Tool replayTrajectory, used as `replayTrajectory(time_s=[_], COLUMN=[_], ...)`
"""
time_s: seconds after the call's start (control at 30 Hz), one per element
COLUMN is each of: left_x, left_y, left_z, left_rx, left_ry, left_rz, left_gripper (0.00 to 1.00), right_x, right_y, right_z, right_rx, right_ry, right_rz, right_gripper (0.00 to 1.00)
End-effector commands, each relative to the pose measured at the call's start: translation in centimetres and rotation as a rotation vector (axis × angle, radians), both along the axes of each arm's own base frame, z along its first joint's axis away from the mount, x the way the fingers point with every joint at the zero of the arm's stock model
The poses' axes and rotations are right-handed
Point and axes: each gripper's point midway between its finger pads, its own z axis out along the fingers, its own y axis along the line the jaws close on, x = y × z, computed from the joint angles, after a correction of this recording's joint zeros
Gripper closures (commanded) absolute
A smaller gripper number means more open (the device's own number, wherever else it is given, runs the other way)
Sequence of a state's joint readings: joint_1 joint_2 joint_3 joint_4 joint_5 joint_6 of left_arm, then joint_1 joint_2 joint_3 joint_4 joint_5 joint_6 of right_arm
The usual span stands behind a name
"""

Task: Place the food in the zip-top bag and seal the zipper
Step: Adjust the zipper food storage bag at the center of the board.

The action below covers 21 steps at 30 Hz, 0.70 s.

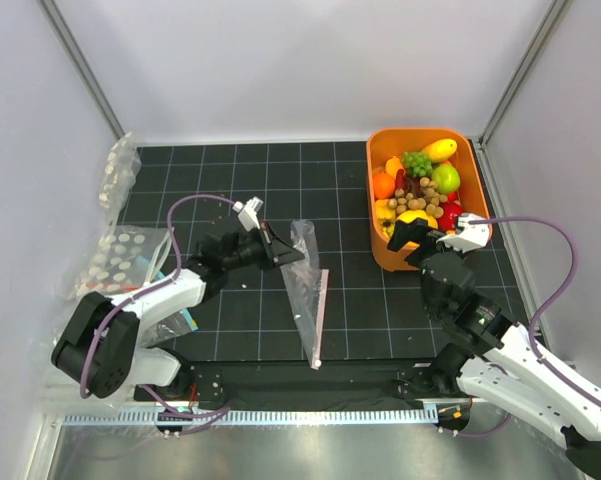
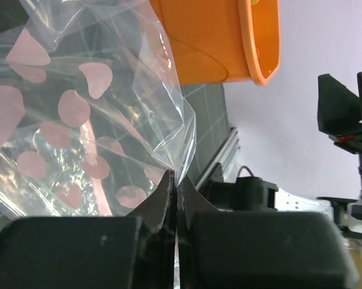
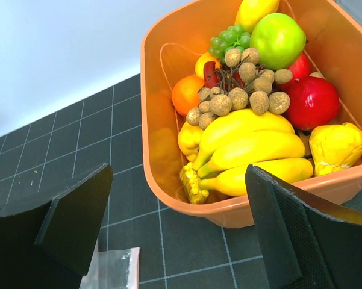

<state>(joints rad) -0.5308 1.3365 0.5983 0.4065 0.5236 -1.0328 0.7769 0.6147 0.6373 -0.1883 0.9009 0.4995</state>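
The zip-top bag stands tilted on the black mat, clear with pale pink dots. Its pink zipper runs down the bag's right side. My left gripper is shut on the bag's upper edge, and the film is pinched between the fingertips. The food lies piled in the orange tub: bananas, a green apple, a brown nut cluster and red and orange pieces. My right gripper hangs open just before the tub's near rim, empty.
Two other dotted clear bags lie at the mat's left edge. White walls with metal posts close in the mat on three sides. A toothed rail runs along the near edge. A corner of the bag shows below the right fingers.
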Motion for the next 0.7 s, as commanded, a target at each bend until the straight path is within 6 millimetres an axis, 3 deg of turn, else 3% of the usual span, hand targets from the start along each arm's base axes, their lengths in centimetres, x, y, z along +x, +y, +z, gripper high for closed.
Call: replayTrajectory(time_s=[0.0,0.13,0.27,0.47,0.67], left_x=[0.8,1.6,1.5,1.6,2.5], left_y=[0.1,2.2,3.7,4.7,4.8], left_z=[3.3,3.1,4.1,4.1,1.9], left_rx=[0.012,0.139,0.176,0.189,0.233], left_ry=[-0.108,-0.177,-0.223,-0.239,-0.19], left_rz=[0.002,0.095,0.153,0.206,0.229], left_gripper=[0.97,0.89,0.88,0.89,0.92], right_x=[0.0,0.2,0.5,1.2,2.4], right_y=[-0.3,0.1,1.6,7.6,12.6], right_z=[0.6,0.4,0.0,-1.5,-5.6], right_rx=[0.029,0.023,-0.001,-0.034,-0.04], right_ry=[-0.025,-0.018,-0.004,0.049,0.198], right_rz=[-0.024,-0.012,0.062,0.328,0.475], right_gripper=[0.0,0.0,0.0,0.18,0.28])
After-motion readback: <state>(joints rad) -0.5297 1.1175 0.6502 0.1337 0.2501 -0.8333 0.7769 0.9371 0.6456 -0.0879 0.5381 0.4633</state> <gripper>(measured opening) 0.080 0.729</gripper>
